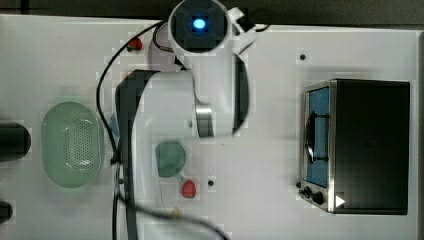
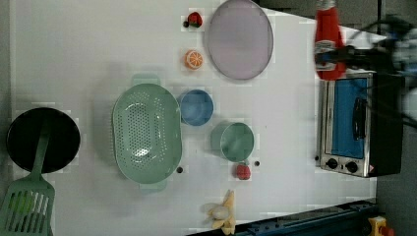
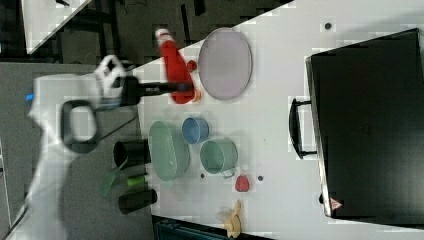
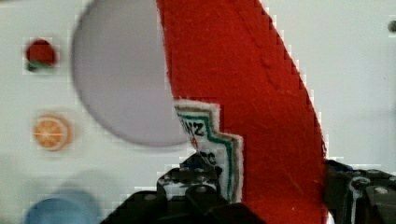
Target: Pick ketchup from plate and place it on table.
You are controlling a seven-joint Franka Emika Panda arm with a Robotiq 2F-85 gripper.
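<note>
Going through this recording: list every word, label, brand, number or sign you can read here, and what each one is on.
"NZ": the visible letters on the white label of the ketchup, held in the gripper; the rest of the word is cut off by the label's edge.
Darker print lower on that label: too blurred to read.
White triangle sign on a red patch at the corner of the toaster oven: a sign with no readable text.
Oven knob markings: too small to read.

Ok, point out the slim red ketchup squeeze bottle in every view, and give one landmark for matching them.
Top view: not visible; the white arm covers that area.
Left view: the red ketchup bottle is held in the gripper, at the left view's upper right.
Right view: bottle left of the pale round plate.
Wrist view: bottle beside the plate.
Landmark: the plate.
</note>
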